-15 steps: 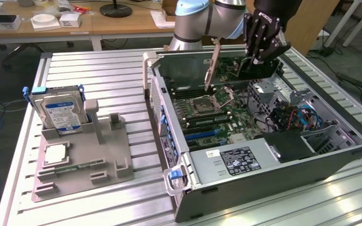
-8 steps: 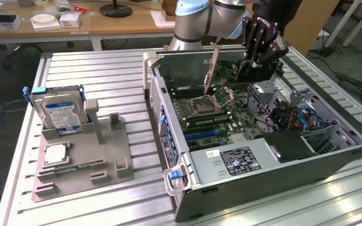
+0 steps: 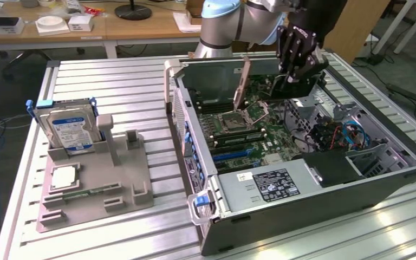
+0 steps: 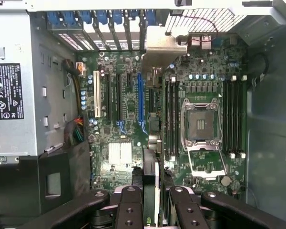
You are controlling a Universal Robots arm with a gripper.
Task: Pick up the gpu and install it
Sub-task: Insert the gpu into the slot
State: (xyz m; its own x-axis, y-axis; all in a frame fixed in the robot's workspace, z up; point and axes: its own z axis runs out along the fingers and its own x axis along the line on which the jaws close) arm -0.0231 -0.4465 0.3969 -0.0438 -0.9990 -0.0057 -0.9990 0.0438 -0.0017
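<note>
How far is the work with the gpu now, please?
Done: the gpu is picked up; the grey holder carries the hard drive and the chip. In hand: the hand grips it on edge above the motherboard inside the open case. Left: the gpu does not look seated in a slot yet.

Pincer (image 3: 292,81): black, boxy, with 2 jointed link fingers (image 4: 129,205) carrying round pivot screws. Above it, the arm (image 3: 226,27) is silver-grey with pale blue joint caps.
</note>
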